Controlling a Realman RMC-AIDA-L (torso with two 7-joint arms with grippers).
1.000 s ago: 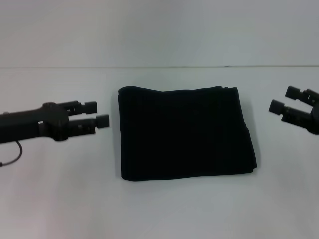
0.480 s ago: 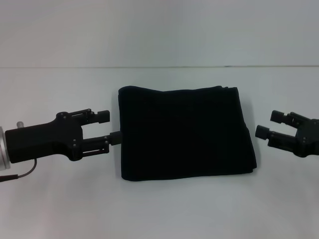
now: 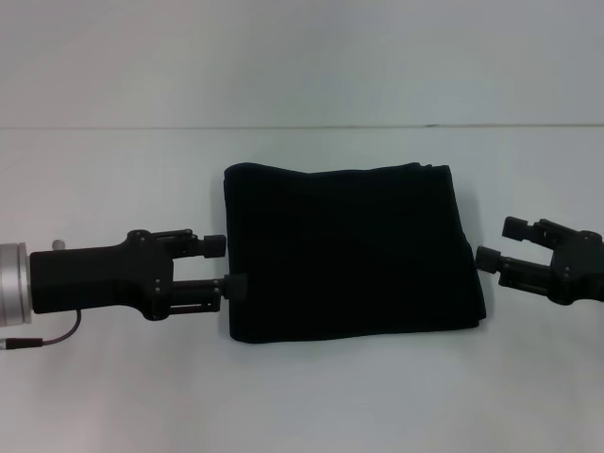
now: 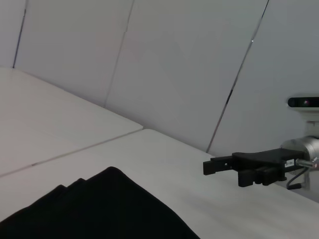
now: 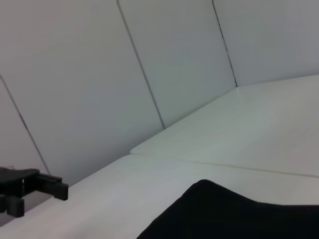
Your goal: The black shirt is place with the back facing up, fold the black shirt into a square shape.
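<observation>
Folding is looking essentially done: the black shirt (image 3: 349, 250) is lying mid-bench as a compact, near-square stack, layered edges showing along its far right corner, no lettering visible. What may be left is squaring or release. Left claw (image 3: 230, 264) is sitting at the shirt's left edge, fingers spread, gripping nothing. Right claw (image 3: 498, 243) is hovering just beside the right edge, likewise parted and empty.
</observation>
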